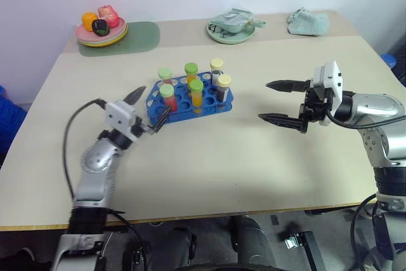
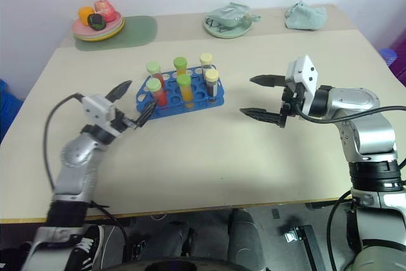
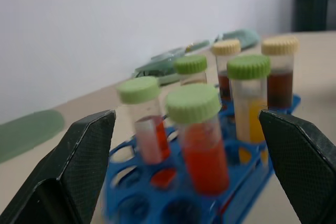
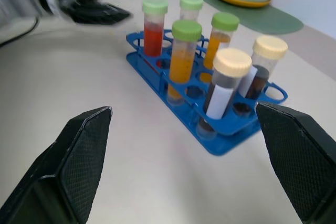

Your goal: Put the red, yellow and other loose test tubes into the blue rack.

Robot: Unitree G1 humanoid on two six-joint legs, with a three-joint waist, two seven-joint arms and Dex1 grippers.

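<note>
The blue rack [image 1: 190, 98] stands on the beige surface [image 1: 209, 169], toward the left of centre, with six capped test tubes upright in its holes. Count by contents: two red tubes [image 4: 153, 29] with green caps, two yellow-orange tubes [image 4: 182, 56] with green caps, and two dark brown tubes [image 4: 223, 85] with cream caps (both of the brown pair bear a white label).

The left hand [image 1: 147, 110] sits just beside the rack's near-left end, level with the tubes. Its two black fingers [image 3: 79, 161] are spread wide and hold nothing; the nearest red tube stands between them in the left wrist view, apart from both.

The right hand [image 1: 284, 101] hangs above the surface well apart from the rack, on its right, pointing toward it. Its fingers [image 4: 79, 156] are likewise spread wide and empty.

At the far edge of the surface: one stack of plates [image 1: 101, 33] carrying toy food on a green mat [image 1: 136, 37], one pale green plate [image 1: 230, 32] with a crumpled cloth on it, and one further cloth [image 1: 307, 21] to its right.
</note>
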